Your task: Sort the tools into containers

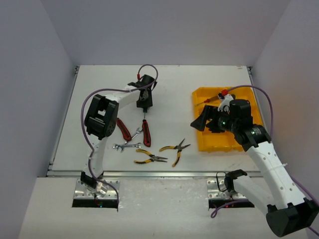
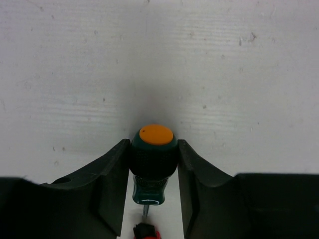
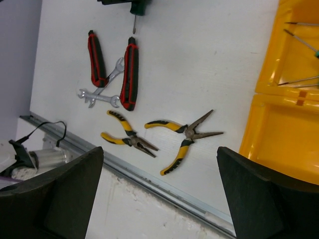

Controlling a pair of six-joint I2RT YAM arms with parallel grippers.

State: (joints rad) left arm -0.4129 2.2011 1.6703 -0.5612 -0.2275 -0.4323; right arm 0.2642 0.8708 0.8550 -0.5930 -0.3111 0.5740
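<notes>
My left gripper (image 1: 143, 103) is shut on the dark green handle of a screwdriver (image 2: 152, 158) with an orange end cap; both fingers press its sides (image 2: 153, 145). Its shaft points toward a red-handled cutter (image 1: 146, 132). A second red cutter (image 1: 123, 129), two silver wrenches (image 1: 127, 145) and two yellow-handled pliers (image 1: 149, 158) (image 1: 175, 148) lie on the table. My right gripper (image 1: 199, 123) is open and empty, held above the left edge of the yellow tray (image 1: 219, 144). In the right wrist view (image 3: 159, 194) the pliers (image 3: 187, 134) lie between its fingers, far below.
The tray (image 3: 284, 144) holds several thin screwdrivers (image 3: 299, 40) in its far compartments, one red-handled (image 1: 224, 93). The table's metal front rail (image 3: 149, 174) runs just below the pliers. Cables loop over both arms.
</notes>
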